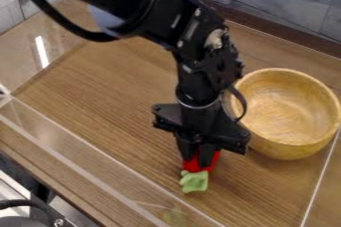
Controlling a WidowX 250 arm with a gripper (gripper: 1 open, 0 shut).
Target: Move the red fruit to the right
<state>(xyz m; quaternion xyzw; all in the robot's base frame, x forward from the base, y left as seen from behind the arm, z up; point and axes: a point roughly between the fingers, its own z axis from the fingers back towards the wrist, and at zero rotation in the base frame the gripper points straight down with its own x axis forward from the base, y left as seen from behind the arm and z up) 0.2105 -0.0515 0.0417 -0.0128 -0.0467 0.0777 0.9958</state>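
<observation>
Red shows right beneath the black gripper (201, 159), and that is the red fruit (200, 165), sitting low on the wooden table (94, 102) at about six o'clock from the middle of the picture. Its pale green leafy cap (196, 180) pokes out below, toward the near edge. The arm (180, 32) sweeps in from eleven o'clock, bends, and drops the gripper straight down onto the fruit. The jaws look drawn in narrow with the red body between them, so it reads as a pinch on the fruit, though the dark housing hides the exact contact. Whether the fruit rests on the table or sits just off it, I cannot tell. Over at three o'clock from the gripper stands the wooden bowl (285, 110), close beside the arm and apart from the fruit. A clear plastic wall (80, 166) runs along the near side, from nine o'clock down toward six.
</observation>
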